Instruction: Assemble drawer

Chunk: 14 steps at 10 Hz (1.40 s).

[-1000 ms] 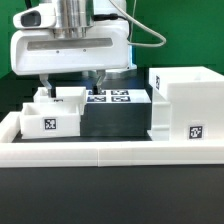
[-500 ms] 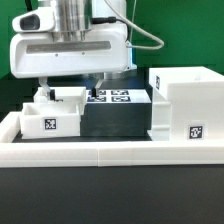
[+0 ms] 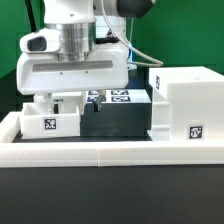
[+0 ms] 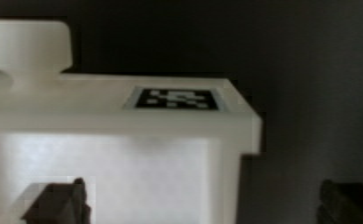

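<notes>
drawer tray [image 4: 125, 150] under gripper [image 4: 206, 202], jaws wide, one edge clear.

Plain white is being displayed by the small tray [image 3: 50, 112] and by the large housing [image 3: 185, 100], and a black-and-white square tag is being carried on the front of each. White is also being shown by the border rail [image 3: 110, 152] and the arm [image 3: 75, 68], with its wrist section being rendered silver-grey. Black-and-white patterned tags are being presented on the white marker board [image 3: 115, 97], which is being set off by a black surface [image 3: 115, 122]. A green backdrop [image 3: 8, 45] is being seen behind. In the wrist view, the tray's white knob [image 4: 27, 45] is being framed by black, and the fingers [image 4: 57, 200] of the gripper [image 4: 204, 203] are being shown dark.
</notes>
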{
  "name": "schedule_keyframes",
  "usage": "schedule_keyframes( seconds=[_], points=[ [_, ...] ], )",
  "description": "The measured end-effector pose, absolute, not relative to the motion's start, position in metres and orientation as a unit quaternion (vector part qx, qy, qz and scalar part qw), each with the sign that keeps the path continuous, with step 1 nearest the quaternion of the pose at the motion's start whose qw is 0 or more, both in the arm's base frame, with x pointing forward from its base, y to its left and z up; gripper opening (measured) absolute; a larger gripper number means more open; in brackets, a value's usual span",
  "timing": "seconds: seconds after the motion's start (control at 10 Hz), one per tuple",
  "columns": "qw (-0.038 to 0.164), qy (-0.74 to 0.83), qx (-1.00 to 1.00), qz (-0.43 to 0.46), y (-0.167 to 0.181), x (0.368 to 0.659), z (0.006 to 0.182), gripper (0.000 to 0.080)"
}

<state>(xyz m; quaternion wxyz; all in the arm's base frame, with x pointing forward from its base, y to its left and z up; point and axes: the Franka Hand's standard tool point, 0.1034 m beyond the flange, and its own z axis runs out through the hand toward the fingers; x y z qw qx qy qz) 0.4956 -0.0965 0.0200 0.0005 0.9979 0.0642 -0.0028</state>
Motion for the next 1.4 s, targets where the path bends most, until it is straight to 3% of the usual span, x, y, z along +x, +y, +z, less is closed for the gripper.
schedule_keyframes(
  seconds=[0.3, 0.8, 0.9, 1.0, 1.2, 1.4],
  points=[
    [0.007, 0.064, 0.998, 0.000, -0.0926, 0.4942, 0.0083, 0.0649],
    [0.008, 0.063, 0.998, -0.002, -0.0930, 0.4900, 0.0057, 0.0637],
    [0.008, 0.063, 0.998, -0.002, -0.0931, 0.4900, 0.0057, 0.0436],
    [0.008, 0.062, 0.998, -0.002, -0.0931, 0.4899, 0.0057, 0.0436],
    [0.008, 0.062, 0.998, -0.002, -0.0932, 0.4899, 0.0057, 0.0064],
    [0.008, 0.062, 0.998, -0.002, -0.0933, 0.4899, 0.0057, 0.0041]
  ],
)
